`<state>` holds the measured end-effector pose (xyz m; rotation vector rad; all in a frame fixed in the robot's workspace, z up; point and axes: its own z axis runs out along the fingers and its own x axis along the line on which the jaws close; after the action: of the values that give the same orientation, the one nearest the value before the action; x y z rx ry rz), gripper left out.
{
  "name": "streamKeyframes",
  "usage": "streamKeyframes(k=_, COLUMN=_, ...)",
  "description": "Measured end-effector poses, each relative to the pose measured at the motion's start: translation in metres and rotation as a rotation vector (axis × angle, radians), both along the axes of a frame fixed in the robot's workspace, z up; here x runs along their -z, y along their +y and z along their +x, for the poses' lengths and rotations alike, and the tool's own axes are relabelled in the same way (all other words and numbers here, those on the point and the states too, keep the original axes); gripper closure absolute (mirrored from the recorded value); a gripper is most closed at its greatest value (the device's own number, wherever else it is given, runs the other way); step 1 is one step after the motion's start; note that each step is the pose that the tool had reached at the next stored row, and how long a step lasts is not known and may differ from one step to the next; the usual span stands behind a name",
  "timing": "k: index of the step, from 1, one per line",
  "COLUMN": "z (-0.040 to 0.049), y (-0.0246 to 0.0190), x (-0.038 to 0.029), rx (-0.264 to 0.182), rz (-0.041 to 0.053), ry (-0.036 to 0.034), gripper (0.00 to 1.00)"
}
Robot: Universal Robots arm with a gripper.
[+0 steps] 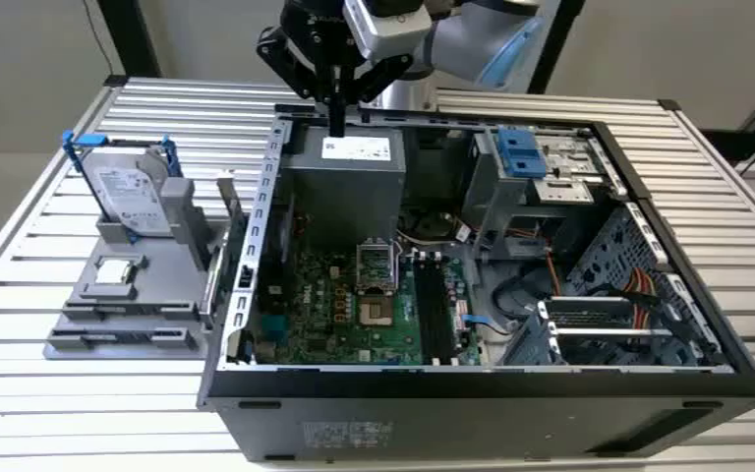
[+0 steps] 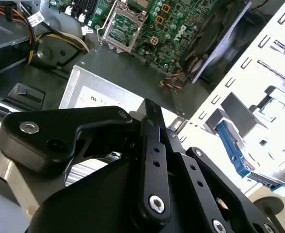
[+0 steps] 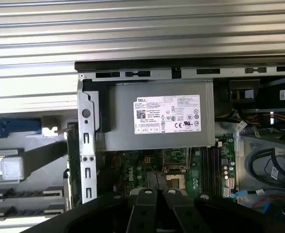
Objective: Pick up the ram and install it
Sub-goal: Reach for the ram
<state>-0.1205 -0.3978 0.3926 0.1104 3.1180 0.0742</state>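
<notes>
The gripper hangs in the upper middle of the exterior view. Its two black fingers are pressed together into one narrow tip, and nothing appears to be pinched between them. That tip points down over the grey power supply at the back of the open computer case.

The ram is not in the grip. Its place is in the long low slots at the front of the grey holder at the exterior view's left. In the first wrist view those slots show at the lower left. The hard drive in its blue frame and the small processor chip share that holder.

Judging by its look, the ram is light, stiff and very thin. It should lift easily, but twisting or heavy squeezing on the chips could damage it. The sensible hold is across its two flat faces near the exposed upper edge, around mid-length, clear of the contact edge seated in the holder.

The memory slots lie on the motherboard, lower middle of the exterior view.
</notes>
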Motion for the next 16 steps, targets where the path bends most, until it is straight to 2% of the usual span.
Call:
streamKeyframes(k=10, z=-0.0004, y=0.0002, x=0.0000, rx=0.000, rz=0.0001, ry=0.0000, gripper=1.00)
streamKeyframes(k=16, z=-0.0063, y=0.0001, x=0.0000, rx=0.000, rz=-0.0001, ry=0.0000, gripper=1.00)
